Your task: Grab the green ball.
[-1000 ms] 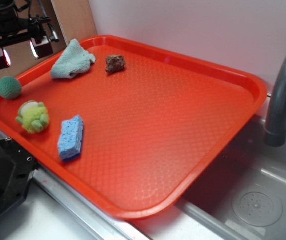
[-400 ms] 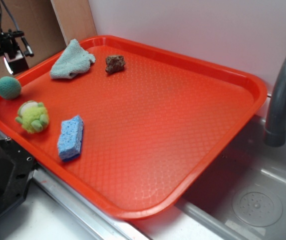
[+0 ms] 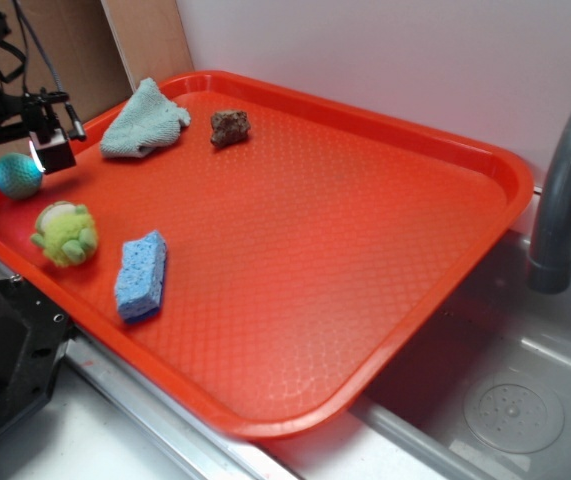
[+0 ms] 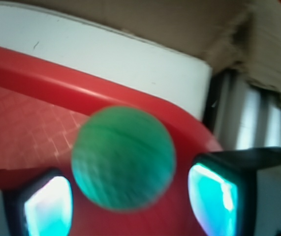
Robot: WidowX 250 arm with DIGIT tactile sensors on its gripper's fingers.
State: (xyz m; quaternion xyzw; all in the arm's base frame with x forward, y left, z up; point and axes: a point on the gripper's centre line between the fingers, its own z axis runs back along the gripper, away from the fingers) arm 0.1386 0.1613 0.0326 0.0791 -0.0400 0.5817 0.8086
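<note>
**Op A:** End effector [image 3: 7,168] reads as spread apart: I see one lit pad [image 4: 214,196] on each side of the small round teal-green knitted ball [image 4: 123,164] in the wrist view, with gaps to the ball on both sides. Nothing gripped.

**Op B:** Where does the ball sit?

**Op A:** Exterior view puts the ball [image 3: 16,174] on the far left corner of the big textured red plastic tray [image 3: 365,260], close to the raised rim. The fingers bracket it. Whether the tips touch the tray, I cannot tell.

**Op B:** Neighbours?

**Op A:** Just below the ball, the lumpy yellow-green and white plush toy [image 3: 65,233], apart from it. Next right, the blue rectangular sponge [image 3: 141,274], lying flat. Farther up the tray, the crumpled pale teal cloth [image 3: 145,120], and right of that a small brown rough lump [image 3: 230,126], kind unclear.

**Op B:** Beyond the tray?

**Op A:** Grey curved faucet [image 3: 565,190] at the right edge, over a grey metal sink basin [image 3: 505,400]. The tray's near right corner overhangs the basin. Wrist view is blurred, edges soft.
</note>
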